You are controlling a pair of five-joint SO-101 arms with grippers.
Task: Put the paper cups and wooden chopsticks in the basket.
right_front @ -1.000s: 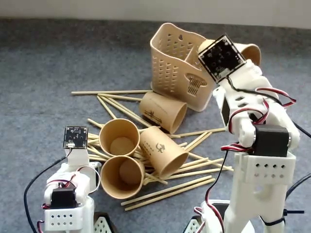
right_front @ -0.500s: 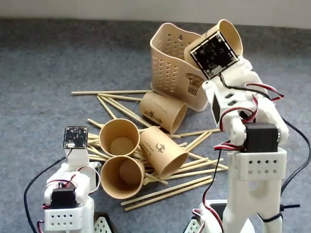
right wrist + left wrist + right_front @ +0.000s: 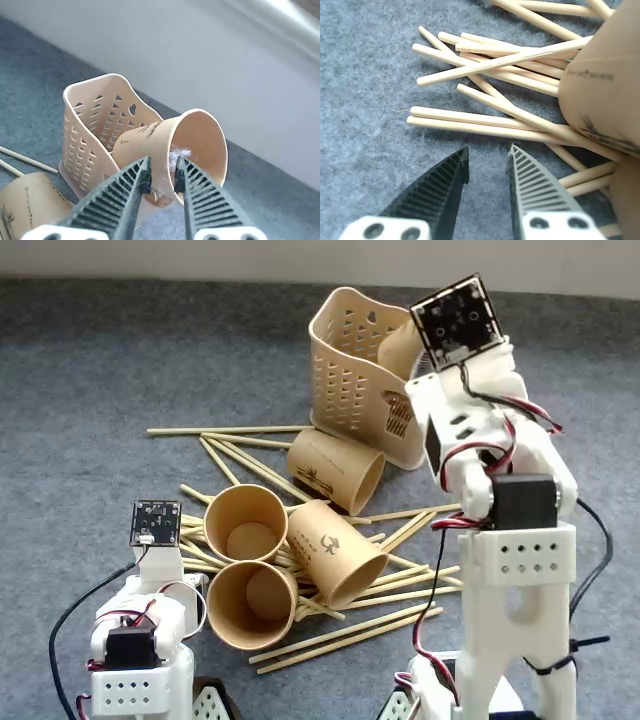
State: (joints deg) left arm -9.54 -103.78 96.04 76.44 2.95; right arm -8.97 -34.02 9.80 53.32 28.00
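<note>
Grey carpet (image 3: 100, 370) covers the work surface. At the left, the left gripper (image 3: 488, 149) sits low over the carpet with its jaws a narrow gap apart and nothing between them. The nearest chopsticks (image 3: 485, 125) lie just beyond the fingertips, clear of them. The chopsticks form a loose, crossed pile toward the centre, and four paper cups (image 3: 245, 523) rest on and among it. Two of these cups show their open mouths to the high camera, one in front of the other; two lie on their sides. Dark print marks the walls of the lying cups but is too small to read. Right of centre, the basket (image 3: 350, 380) stands upright beyond the pile, with one lying cup just in front of it. At the right, the right gripper (image 3: 163, 161) is raised next to the basket's top edge, jaws part open around the wall of a fifth cup (image 3: 195, 145) near its rim. This cup is tilted, partly in the basket's opening; contact between the two cannot be judged.
</note>
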